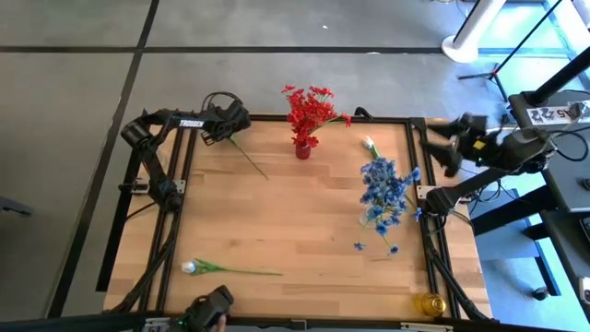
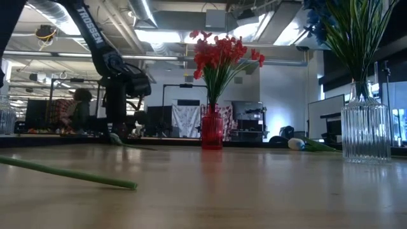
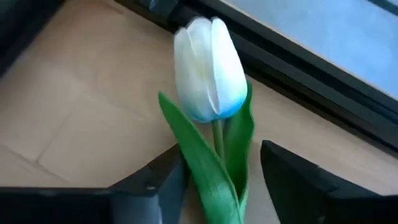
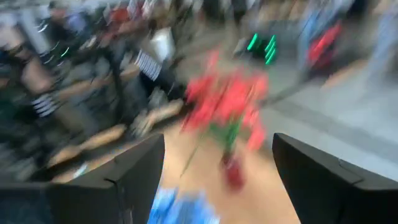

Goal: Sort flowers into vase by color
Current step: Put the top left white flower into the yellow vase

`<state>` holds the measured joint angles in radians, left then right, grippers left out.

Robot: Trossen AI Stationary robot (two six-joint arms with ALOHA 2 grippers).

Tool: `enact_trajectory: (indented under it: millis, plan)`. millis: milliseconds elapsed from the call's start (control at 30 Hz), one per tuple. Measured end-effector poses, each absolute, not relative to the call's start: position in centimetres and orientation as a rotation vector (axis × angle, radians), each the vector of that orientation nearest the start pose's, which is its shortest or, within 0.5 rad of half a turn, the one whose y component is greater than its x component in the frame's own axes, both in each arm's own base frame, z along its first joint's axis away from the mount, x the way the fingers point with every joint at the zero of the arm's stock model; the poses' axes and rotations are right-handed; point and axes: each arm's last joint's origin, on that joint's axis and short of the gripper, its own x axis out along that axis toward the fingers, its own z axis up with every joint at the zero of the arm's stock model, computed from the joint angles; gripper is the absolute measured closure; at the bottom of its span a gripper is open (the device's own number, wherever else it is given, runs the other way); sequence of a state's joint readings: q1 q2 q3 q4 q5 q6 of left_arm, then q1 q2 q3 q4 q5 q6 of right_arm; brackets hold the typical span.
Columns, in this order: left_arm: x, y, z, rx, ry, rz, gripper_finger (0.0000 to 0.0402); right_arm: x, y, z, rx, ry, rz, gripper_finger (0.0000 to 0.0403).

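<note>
A white tulip (image 3: 208, 68) with green leaves lies on the wood at the table's far left corner. In the high view its stem (image 1: 249, 159) runs out toward the middle. My left gripper (image 3: 221, 171) is open, low over it, with one finger on each side of the leaves just below the blossom. My right gripper (image 1: 444, 152) is open and up in the air past the table's right edge. A red vase (image 1: 303, 148) holds red flowers. A clear glass vase (image 2: 365, 130) holds blue flowers (image 1: 383, 189). Two more white tulips lie flat, one near the far right (image 1: 370, 144) and one at the near left (image 1: 190, 267). My left gripper comes at the tulip from above, its fingers lying across the stem. The leaf (image 3: 199, 165) passes right beside one finger (image 3: 168, 180). I cannot tell whether that finger touches it. The tulip lies flat on the table.
Blue blossoms (image 1: 359, 246) spread out above the wood near the glass vase. A small yellow object (image 1: 430, 302) sits at the near right corner. A black frame rail (image 3: 298, 68) runs just beyond the tulip's head. The table's middle (image 1: 295, 221) is bare wood.
</note>
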<state>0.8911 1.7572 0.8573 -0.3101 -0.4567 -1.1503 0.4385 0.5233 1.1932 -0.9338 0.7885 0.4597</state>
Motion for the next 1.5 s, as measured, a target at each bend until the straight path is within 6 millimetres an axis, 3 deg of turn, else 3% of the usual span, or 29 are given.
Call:
enact_trajectory:
  millis: [100, 267, 467, 600, 767, 933, 1067, 1200, 1500]
  plan:
    - [18.5, 24.0, 11.7, -1.124, 0.423, 1.828, 0.0256, 3.9, -0.8, 43.1, 0.14, 0.001, -0.516, 0.0104]
    - [19.1, 23.5, 11.5, -1.144, 0.394, 1.842, 0.0376, 3.3, -1.4, 45.5, -0.025, -0.099, -0.719, 0.0104]
    - [21.8, 20.4, 14.2, -1.165, 0.408, 1.624, 0.0394, 3.3, -1.3, 45.9, -0.069, -0.11, -0.704, 0.0104]
    - [24.2, 16.0, 18.1, -1.022, 0.31, 1.487, 0.0397, 4.7, -0.6, 45.6, -0.084, -0.092, -0.639, 0.0104]
    - [26.1, 7.4, 23.0, -0.853, 0.218, 1.203, 0.0397, 7.0, 0.6, 45.4, -0.123, -0.05, -0.594, 0.0104]
    - [26.5, -2.3, 25.9, -0.698, 0.176, 0.838, 0.0398, 9.4, 1.8, 45.5, -0.106, -0.056, -0.531, 0.0104]
    - [27.1, -8.2, 27.6, -0.647, 0.064, 0.562, 0.0398, 11.1, 2.8, 45.8, -0.044, -0.063, -0.425, 0.0104]
    - [28.4, -11.2, 29.1, -0.6, -0.013, 0.449, 0.0398, 13.5, 4.1, 46.3, -0.027, -0.045, -0.316, 0.0104]
    - [33.8, -14.3, 34.7, -0.402, -0.056, 0.342, 0.0399, 18.7, 7.3, 46.8, 0.053, 0.014, -0.05, 0.0104]
